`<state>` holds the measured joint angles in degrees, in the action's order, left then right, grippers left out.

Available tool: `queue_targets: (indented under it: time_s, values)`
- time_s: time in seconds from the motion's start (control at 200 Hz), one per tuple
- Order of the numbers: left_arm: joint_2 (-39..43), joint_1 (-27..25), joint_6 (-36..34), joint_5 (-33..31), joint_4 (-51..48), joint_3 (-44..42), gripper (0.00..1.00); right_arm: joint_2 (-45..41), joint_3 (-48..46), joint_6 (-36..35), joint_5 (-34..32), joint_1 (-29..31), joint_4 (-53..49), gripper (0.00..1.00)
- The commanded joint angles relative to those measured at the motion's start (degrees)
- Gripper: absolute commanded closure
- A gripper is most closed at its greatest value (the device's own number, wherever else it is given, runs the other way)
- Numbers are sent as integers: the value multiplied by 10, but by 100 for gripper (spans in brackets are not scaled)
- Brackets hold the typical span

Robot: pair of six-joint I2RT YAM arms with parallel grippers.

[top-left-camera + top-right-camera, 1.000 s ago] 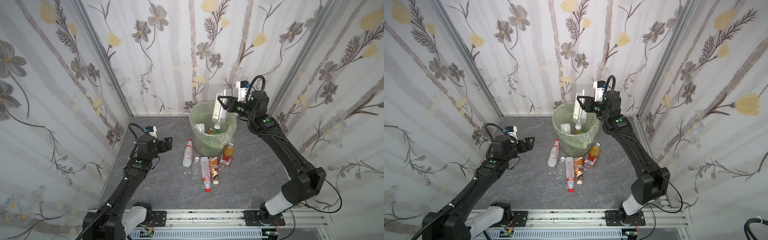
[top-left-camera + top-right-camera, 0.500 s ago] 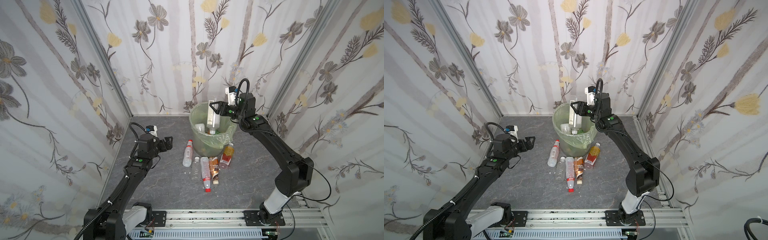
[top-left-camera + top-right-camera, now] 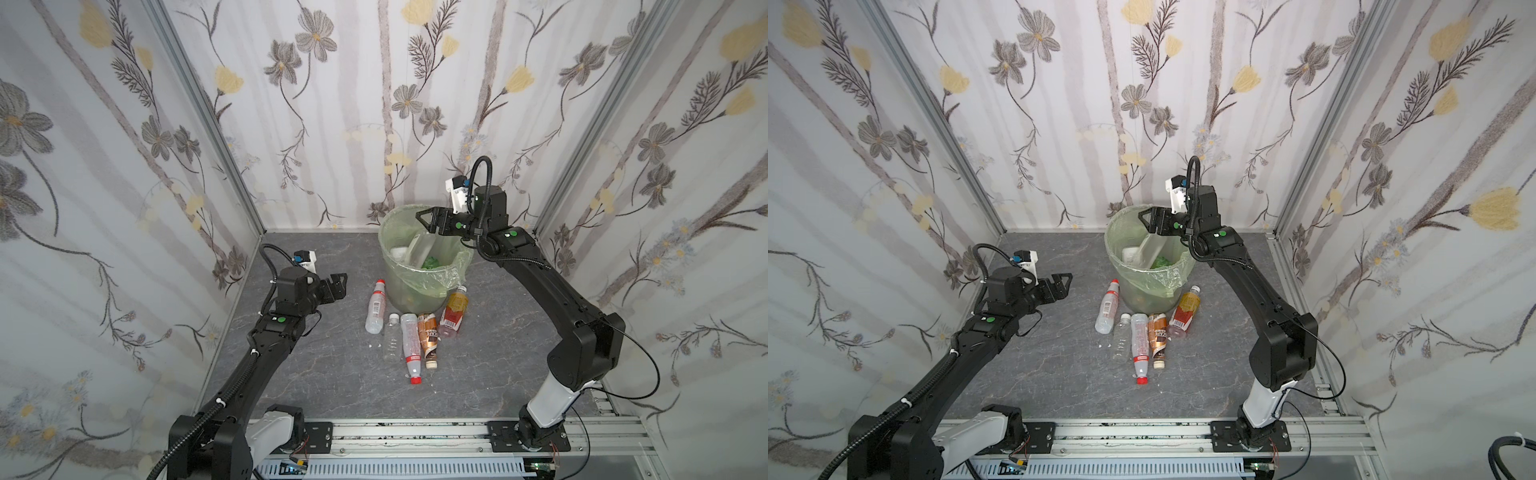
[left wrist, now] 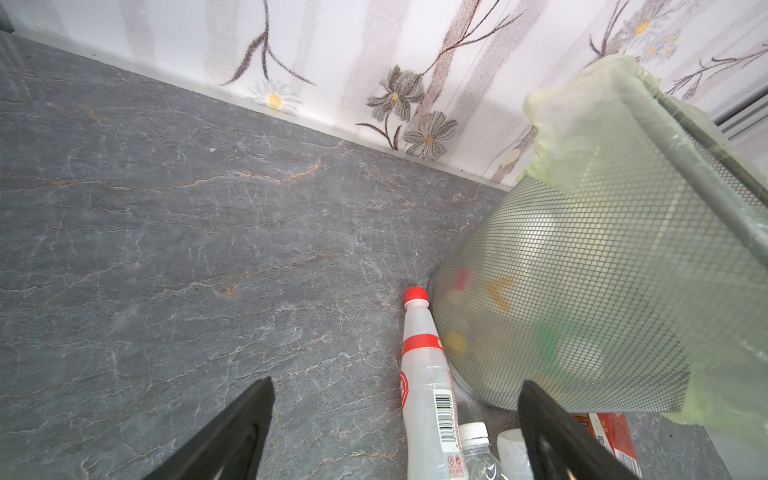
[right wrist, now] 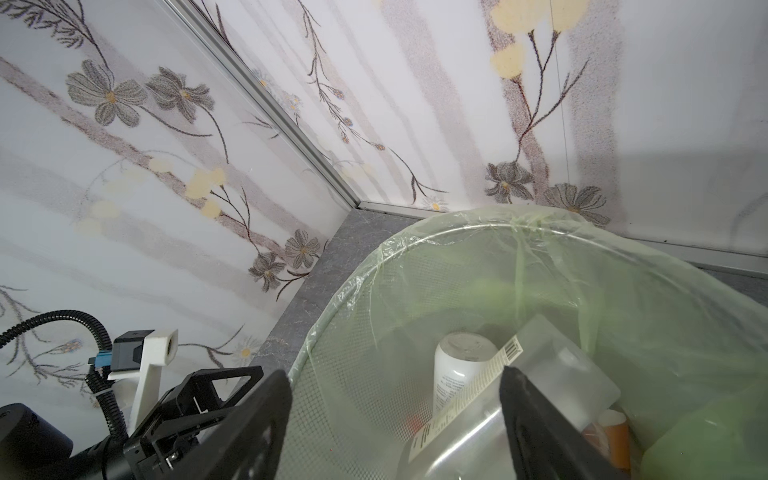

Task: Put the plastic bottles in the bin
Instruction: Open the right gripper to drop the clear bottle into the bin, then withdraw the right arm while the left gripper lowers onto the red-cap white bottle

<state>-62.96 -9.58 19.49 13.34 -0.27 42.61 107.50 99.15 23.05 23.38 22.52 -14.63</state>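
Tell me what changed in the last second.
The right hand shifted left over the bin and opened, dropping the clear white-labelled bottle, which now leans inside the bin. The left hand stayed open and parked; the five bottles on the floor did not move.

Green-lined mesh bin (image 3: 401,286), grey veined tabletop (image 3: 324,374), seemingly amber bottle (image 3: 456,306).

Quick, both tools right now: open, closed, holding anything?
Left tool: open, empty.
Right tool: open, empty, above the round grey mesh bin with pale green liner.
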Motion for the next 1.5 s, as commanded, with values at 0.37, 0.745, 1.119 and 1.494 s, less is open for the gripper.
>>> queue_targets:
  time_s: [0.37,0.745,1.119,1.494]
  values:
    - [-19,0,-1,48,17,-5,8,-137,-119,-49,-94,-25,-2,18]
    - [-67,-16,-10,92,17,0,11,-308,-345,-5,-109,-131,72,15]
    - [-160,-88,-2,40,18,25,14,-358,-401,5,-114,-175,81,14]
    - [-256,-144,3,-6,20,63,23,-357,-412,8,-118,-177,84,14]
